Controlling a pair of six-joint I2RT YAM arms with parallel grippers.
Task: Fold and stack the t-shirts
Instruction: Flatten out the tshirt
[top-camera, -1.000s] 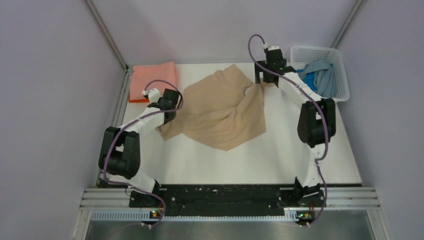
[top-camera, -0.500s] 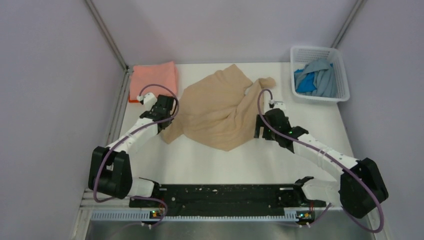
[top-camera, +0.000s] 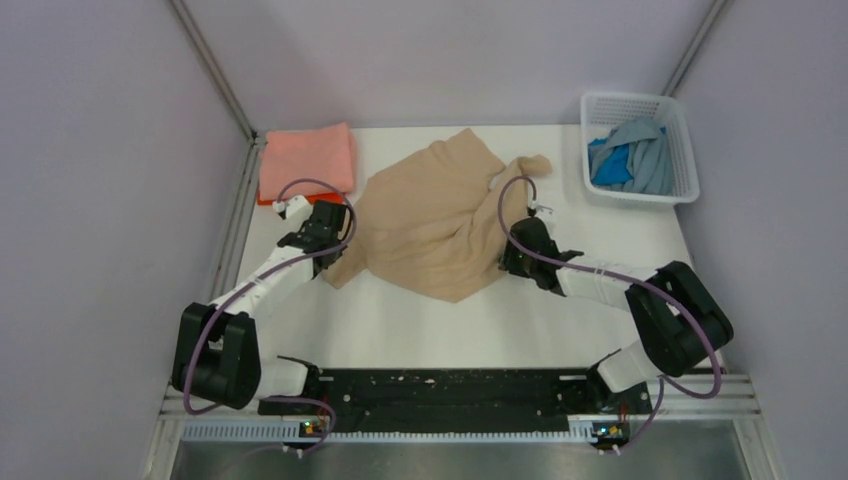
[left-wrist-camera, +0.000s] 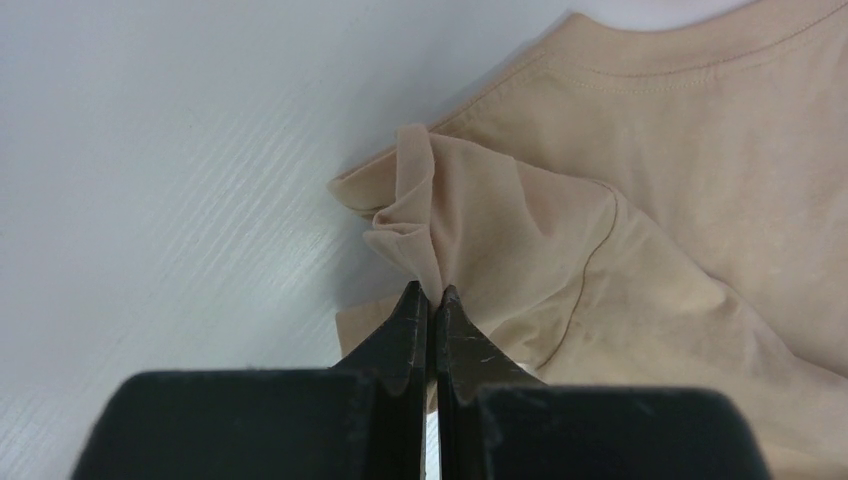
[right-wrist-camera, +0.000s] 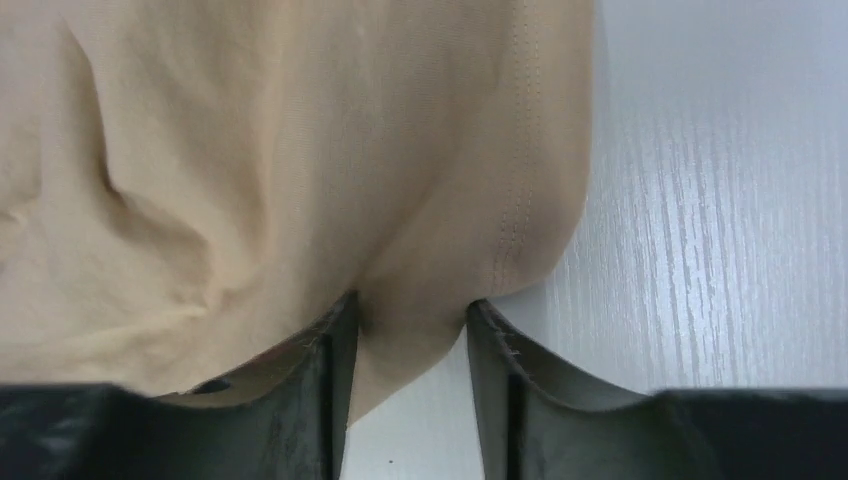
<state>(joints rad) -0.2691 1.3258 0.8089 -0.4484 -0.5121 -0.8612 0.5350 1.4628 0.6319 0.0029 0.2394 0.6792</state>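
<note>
By tan t-shirt (top-camera: 435, 230) hem now, right pincer (right-wrist-camera: 410, 305)

Right gripper (right-wrist-camera: 410, 305) fingers parted, a stitched-hem fold of the tan t-shirt (right-wrist-camera: 300, 150) sitting between them, cloth spreading ahead and to their left, bare white table (right-wrist-camera: 720, 200) ahead-right.

A robotics lab test cell: plain lilac walls (top-camera: 100, 150), aluminium frame rails (top-camera: 700, 390) and a white table (top-camera: 450, 325).
</note>
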